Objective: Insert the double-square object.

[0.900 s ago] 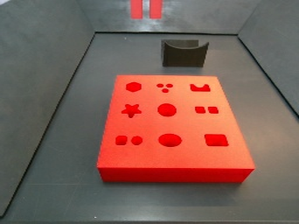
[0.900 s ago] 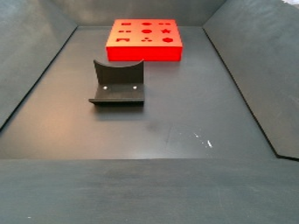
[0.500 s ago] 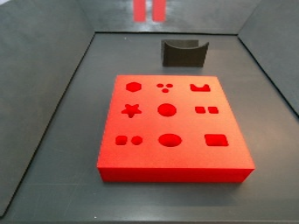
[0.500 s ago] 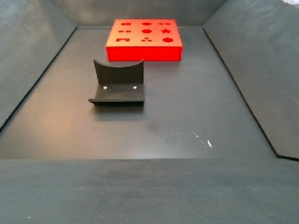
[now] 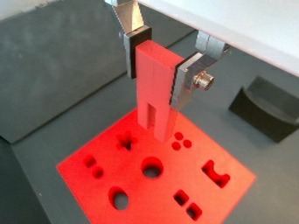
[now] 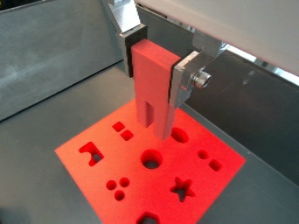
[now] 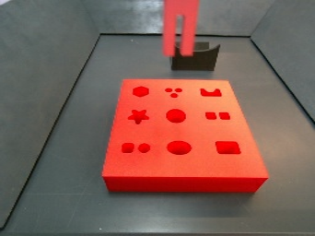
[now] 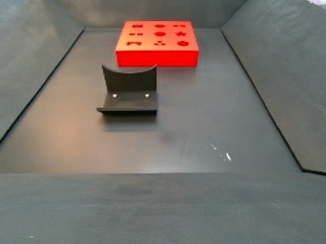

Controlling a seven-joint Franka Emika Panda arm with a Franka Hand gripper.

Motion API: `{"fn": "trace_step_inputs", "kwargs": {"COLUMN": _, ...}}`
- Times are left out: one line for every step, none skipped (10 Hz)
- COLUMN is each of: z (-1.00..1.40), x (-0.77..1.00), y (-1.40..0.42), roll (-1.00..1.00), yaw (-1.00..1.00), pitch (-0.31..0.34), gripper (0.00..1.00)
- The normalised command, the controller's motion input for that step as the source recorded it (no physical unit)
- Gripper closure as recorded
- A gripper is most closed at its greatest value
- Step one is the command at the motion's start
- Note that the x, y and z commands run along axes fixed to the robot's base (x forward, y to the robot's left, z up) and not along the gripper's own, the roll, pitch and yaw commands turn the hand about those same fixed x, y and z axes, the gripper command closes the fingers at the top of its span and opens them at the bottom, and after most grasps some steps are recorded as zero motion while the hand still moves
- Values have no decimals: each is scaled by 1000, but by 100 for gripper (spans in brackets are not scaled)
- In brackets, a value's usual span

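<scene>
Pinched upright between the fingers point(image 5: 191, 68) of the gripper point(image 5: 160, 54): the double-square object point(image 5: 156, 87), hanging well above the red board point(image 5: 93, 175), groove running down its face. Seen in a side view as a salmon bar point(image 7: 180, 28) high over the board's far edge, in front of the fixture point(image 7: 197, 55).

Best done by shifting over the double-square hole point(image 7: 218, 116), turning the bar so its two lobes match the paired squares, keeping it plumb, then lowering slowly without forcing.

All holes in the board empty, none yet filled. Nothing resting in the fixture point(image 8: 129, 91) either. Dark worktop point(image 8: 178, 143) otherwise bare.
</scene>
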Motion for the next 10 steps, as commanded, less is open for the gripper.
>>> {"fn": "trace_step_inputs", "kwargs": {"z": -369, "x": 1000, "y": -97, "roll": 17, "yaw": 0, "pitch": -41, "gripper": 100}}
{"fn": "trace_step_inputs", "kwargs": {"z": -449, "x": 994, "y": -180, "roll": 209, "yaw": 0, "pitch": 0, "gripper": 100}}
{"fn": "trace_step_inputs", "kwargs": {"z": -414, "x": 991, "y": -169, "roll": 281, "yaw": 0, "pitch": 0, "gripper": 100}}
{"fn": "trace_step_inputs", "kwargs": {"z": -394, "x": 986, "y": -171, "roll": 340, "yaw": 0, "pitch": 4, "gripper": 100}}
{"fn": "trace_step_inputs", "kwargs": {"z": -394, "x": 983, "y": -183, "roll": 351, "yaw": 0, "pitch": 19, "gripper": 100}}
{"fn": "trace_step_inputs", "kwargs": {"z": -397, "x": 1000, "y": -91, "roll": 231, "yaw": 0, "pitch": 27, "gripper": 100}}
{"fn": "trace_step_inputs", "kwargs": {"z": -317, "x": 1000, "y": -126, "roll": 180, "yaw": 0, "pitch": 0, "gripper": 100}}
{"fn": "trace_step_inputs", "kwargs": {"z": -203, "x": 1000, "y": -137, "roll": 159, "yaw": -3, "pitch": -11, "gripper": 100}}
{"fn": "trace_step_inputs", "kwargs": {"z": -180, "x": 1000, "y": -183, "roll": 187, "yaw": 0, "pitch": 0, "gripper": 100}}
{"fn": "trace_step_inputs", "kwargs": {"z": 0, "x": 877, "y": -277, "roll": 300, "yaw": 0, "pitch": 139, "gripper": 100}}
